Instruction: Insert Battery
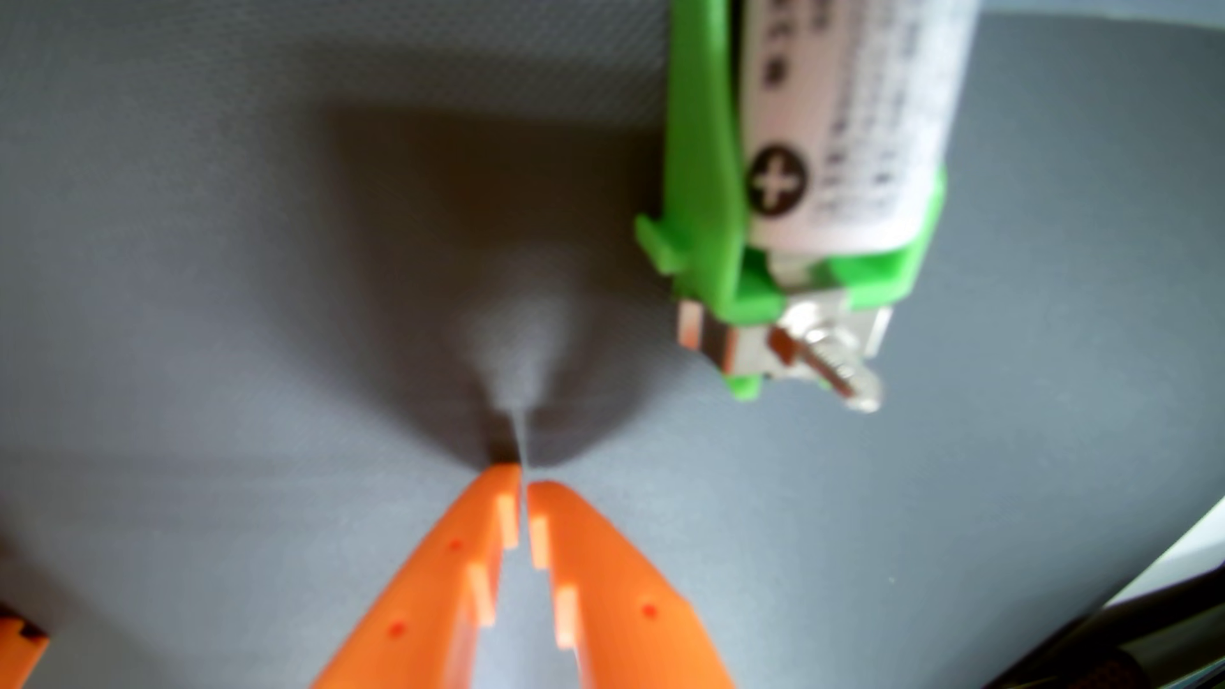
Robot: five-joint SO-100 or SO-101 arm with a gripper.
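— Grey matte surface (199, 331) was seen throughout, shadowed centrally. Where was the battery (855, 119) found?
— Seated in a green holder (702, 165), up and right of the orange gripper (524, 480), which was nearly closed, empty.

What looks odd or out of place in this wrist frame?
Nothing stands out. The white battery already sits lengthwise in the green holder, plus mark toward the metal contact. The orange gripper is shut and empty over the bare grey mat.
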